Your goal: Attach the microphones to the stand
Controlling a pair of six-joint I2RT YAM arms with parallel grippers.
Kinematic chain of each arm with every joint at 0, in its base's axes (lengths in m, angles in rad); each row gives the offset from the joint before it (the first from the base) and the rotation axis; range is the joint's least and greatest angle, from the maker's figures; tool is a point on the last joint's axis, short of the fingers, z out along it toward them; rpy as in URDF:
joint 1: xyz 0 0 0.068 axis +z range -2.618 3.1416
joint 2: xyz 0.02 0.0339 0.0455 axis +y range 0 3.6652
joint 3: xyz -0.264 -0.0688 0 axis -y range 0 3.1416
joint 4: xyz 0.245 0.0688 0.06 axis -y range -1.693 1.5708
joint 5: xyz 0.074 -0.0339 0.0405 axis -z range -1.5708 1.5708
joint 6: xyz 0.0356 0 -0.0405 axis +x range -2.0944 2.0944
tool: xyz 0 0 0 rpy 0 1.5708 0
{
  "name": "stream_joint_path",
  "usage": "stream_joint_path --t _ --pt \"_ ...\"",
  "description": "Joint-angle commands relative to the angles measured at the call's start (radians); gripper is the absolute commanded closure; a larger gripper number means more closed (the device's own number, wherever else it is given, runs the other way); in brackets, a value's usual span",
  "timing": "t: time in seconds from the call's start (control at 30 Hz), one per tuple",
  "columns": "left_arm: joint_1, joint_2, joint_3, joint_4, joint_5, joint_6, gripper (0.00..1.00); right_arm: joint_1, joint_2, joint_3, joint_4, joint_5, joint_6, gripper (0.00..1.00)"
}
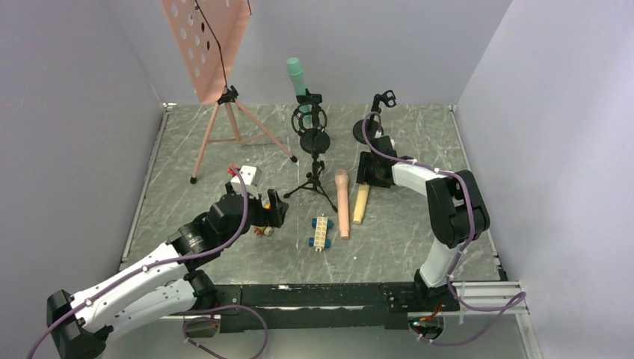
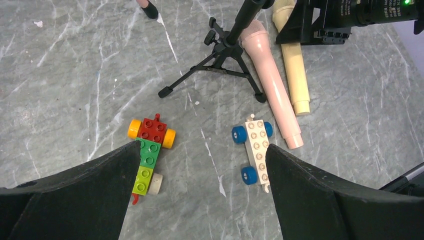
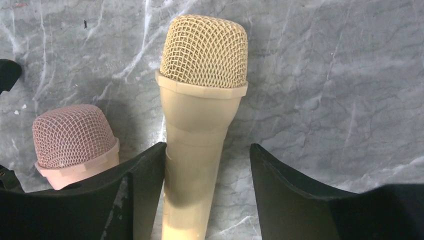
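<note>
The left claw (image 2: 202,145) is hanging spread wide over the table (image 2: 65,90), gripping nothing. A red and green brick car (image 2: 149,145) is lying at the tip of one finger, and a white brick car (image 2: 255,147) with blue wheels is sitting at the tip of the other.

The right claw (image 3: 207,145) is reaching down with its fingers spread around the tan microphone (image 3: 202,100). One finger is touching the handle and the other is standing clear of it. The pink microphone (image 3: 75,135) is lying flat just outside the touching finger, parallel to the tan one.

Well beyond both claws, the green microphone (image 1: 297,78) is standing upright in the clip of the tripod stand (image 1: 312,142). Beside that, a round-base stand (image 1: 371,127) is rising just past the right claw. A pink music stand (image 1: 217,45) is standing at the far left.
</note>
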Motion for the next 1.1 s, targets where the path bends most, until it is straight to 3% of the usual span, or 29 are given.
stream_joint_path --t 0.0,0.23,0.3,0.47,0.7,0.87,0.97,1.07 --pt "-0.006 -0.027 -0.012 0.031 -0.012 -0.017 0.01 0.002 0.016 0.012 -0.016 0.018 0.032 0.38" --pt "-0.006 -0.022 0.001 0.052 0.035 0.012 0.01 -0.012 0.014 0.005 -0.009 0.033 0.025 0.6" --pt "-0.006 -0.017 0.0 0.077 0.082 0.027 0.01 -0.032 -0.021 -0.008 0.013 0.011 0.023 0.73" --pt "-0.004 0.015 0.012 0.174 0.234 0.026 0.01 -0.091 -0.155 -0.071 0.101 -0.132 -0.05 0.8" --pt "0.001 0.101 0.136 0.243 0.379 -0.005 0.01 -0.238 -0.381 -0.174 0.233 -0.744 -0.343 0.82" --pt "0.021 0.168 0.228 0.302 0.486 -0.052 0.01 -0.259 -0.432 -0.171 0.234 -1.03 -0.43 0.84" --pt "0.076 0.218 0.263 0.332 0.576 -0.178 0.01 -0.254 -0.446 -0.16 0.223 -1.187 -0.515 0.84" --pt "0.121 0.262 0.251 0.437 0.668 -0.324 0.01 -0.243 -0.459 -0.135 0.093 -1.339 -0.661 0.84"
